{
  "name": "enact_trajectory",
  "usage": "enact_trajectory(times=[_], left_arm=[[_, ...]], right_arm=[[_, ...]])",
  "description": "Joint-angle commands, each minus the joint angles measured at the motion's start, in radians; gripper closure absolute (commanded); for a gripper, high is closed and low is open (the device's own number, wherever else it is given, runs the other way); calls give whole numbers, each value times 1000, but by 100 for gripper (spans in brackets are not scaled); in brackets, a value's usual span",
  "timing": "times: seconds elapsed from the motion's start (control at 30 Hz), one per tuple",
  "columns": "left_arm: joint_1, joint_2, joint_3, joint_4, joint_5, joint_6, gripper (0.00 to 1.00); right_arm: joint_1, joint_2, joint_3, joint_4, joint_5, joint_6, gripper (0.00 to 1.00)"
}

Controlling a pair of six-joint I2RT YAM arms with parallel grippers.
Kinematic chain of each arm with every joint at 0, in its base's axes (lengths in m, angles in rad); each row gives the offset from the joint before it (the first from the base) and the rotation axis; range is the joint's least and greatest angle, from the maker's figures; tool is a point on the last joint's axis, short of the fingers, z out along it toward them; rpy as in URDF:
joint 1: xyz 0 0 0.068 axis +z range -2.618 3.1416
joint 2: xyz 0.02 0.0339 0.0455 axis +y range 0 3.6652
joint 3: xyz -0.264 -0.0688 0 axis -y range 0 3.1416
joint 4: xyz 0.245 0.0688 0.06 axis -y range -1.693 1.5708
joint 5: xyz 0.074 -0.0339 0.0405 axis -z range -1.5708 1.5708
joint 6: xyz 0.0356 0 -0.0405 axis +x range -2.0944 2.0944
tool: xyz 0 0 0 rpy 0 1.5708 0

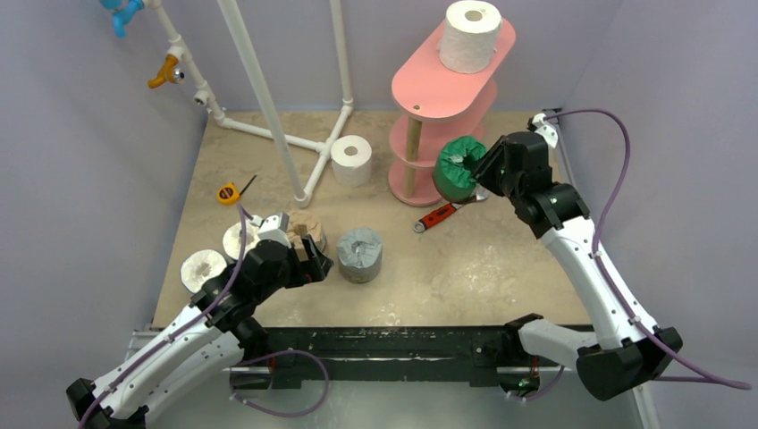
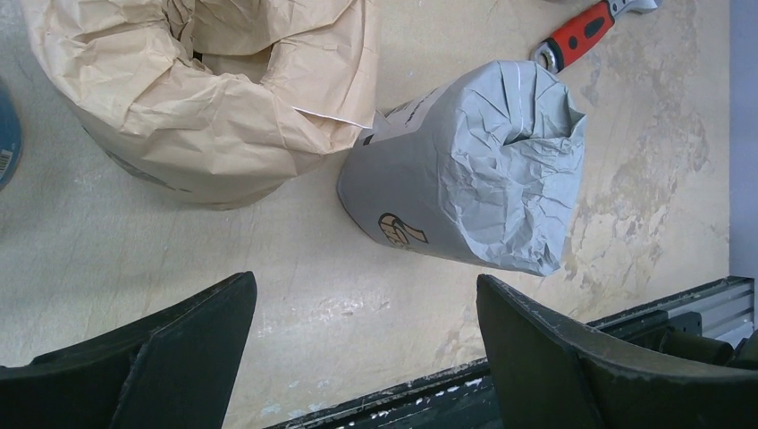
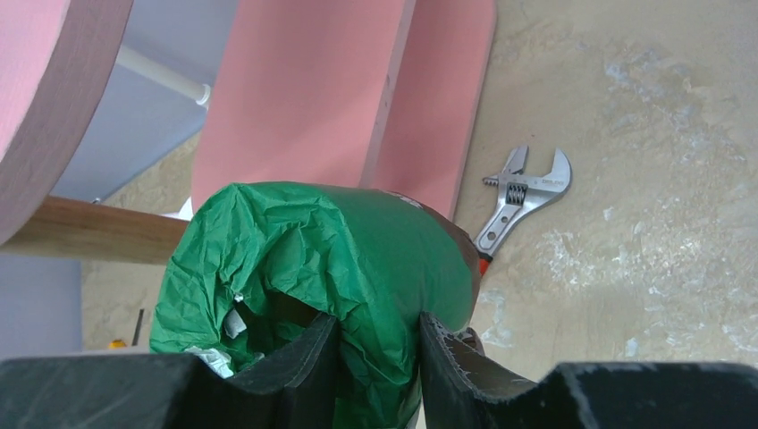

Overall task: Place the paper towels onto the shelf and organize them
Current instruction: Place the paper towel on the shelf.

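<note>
One white paper roll point(image 1: 471, 36) atop pink three-board shelf point(image 1: 416, 86); right gripper point(image 3: 375, 332) pinches green-wrapped roll point(image 1: 456, 170) beside it; left gripper point(image 2: 366, 299) wide, facing grey-wrapped roll point(image 1: 359, 254); others unplaced.

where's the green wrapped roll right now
In the top view the green-wrapped roll is right of centre, held by the right tool, beside the pink shelf and near the wrench.

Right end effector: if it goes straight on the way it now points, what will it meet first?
The right end effector is shut on the green-wrapped roll, so the roll leads. Straight ahead stands the pink shelf; the roll would probably touch a board first, though depth is unclear.
</note>
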Motion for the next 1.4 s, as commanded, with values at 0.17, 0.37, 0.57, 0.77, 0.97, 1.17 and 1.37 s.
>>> enact_trajectory(times=[0.17,0.37,0.57,0.77,0.97,1.17,1.37], left_arm=[[-4,-19,33,-3,-19,13,7],[-4,-19,26,1,-16,8,7],[-4,-19,19,1,-15,5,7],[-4,-25,21,-7,-24,6,7],[-4,-27,22,-15,-32,7,7],[-4,-26,24,-18,-37,8,7],[-4,-13,28,-13,-35,10,7]], right_arm=[[-25,69,159,112,-52,-3,79],[-26,112,194,122,-57,-2,79],[-30,159,241,128,-53,-4,79],[-32,200,282,138,-57,-6,79],[-32,233,304,148,-71,0,78],[-32,237,312,152,-81,3,69],[-32,232,300,156,-82,-3,63]])
